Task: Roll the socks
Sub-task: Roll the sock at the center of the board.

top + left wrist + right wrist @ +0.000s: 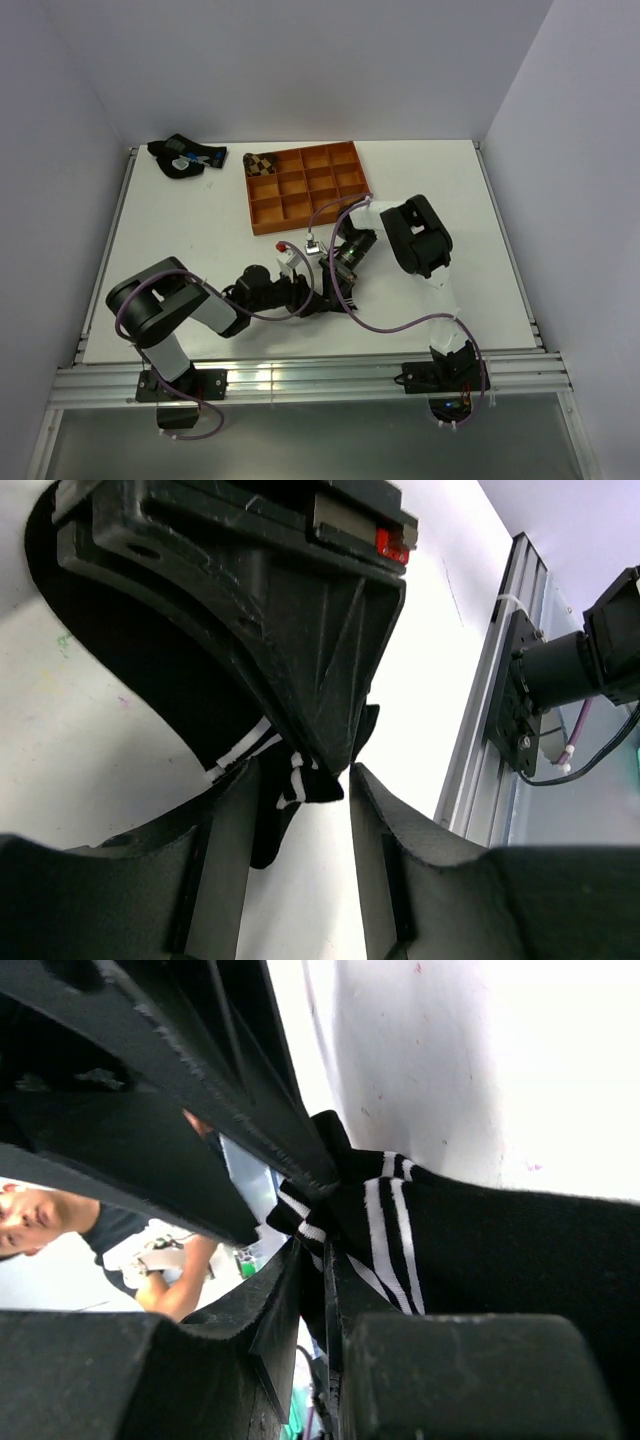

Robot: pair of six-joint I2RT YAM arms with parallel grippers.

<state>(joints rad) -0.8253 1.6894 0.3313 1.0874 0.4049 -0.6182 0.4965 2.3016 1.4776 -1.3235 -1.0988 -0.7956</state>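
The right gripper (318, 1260) is clamped on the striped cuff of the black ankle sock (470, 1250), low over the table (440, 180) near its front edge. The left gripper (302, 772) stands open (fingers apart around the cuff). The argyle sock (262, 163) lies in the rear-left compartment of the tray (297, 207).

Built from fat black joints and white tubes in both the left arm (165, 300) and the right arm (420, 235). Looped with thin purple cables (580, 720). Set on black bases (440, 375). Tipped with rough black fingers (225, 880). Marked with a small red tab (392, 542). Dotted with small screws (524, 742) on a black plate.
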